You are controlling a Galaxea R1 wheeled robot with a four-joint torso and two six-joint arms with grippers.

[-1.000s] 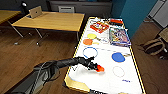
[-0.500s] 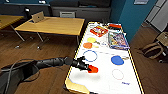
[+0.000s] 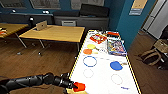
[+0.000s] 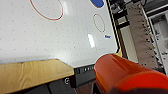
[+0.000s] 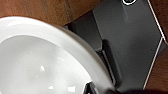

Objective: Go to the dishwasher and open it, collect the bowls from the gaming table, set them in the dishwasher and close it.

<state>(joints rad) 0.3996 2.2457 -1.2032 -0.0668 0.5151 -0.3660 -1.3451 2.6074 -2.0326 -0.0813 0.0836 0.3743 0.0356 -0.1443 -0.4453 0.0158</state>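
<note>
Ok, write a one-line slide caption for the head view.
Left arm holds an orange bowl at the near edge of the white game table, board games at its far end.

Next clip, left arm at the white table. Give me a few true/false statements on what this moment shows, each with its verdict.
1. The left hand holds an orange bowl. True.
2. The orange bowl rests in the middle of the white table. False: it is at the table's near edge, in the hand.
3. A blue disc lies on the white table. True.
4. The right wrist view shows a blue bowl close up. False: the bowl there is a white bowl.
5. A wooden table stands to the left of the white table in the head view. True.
</note>
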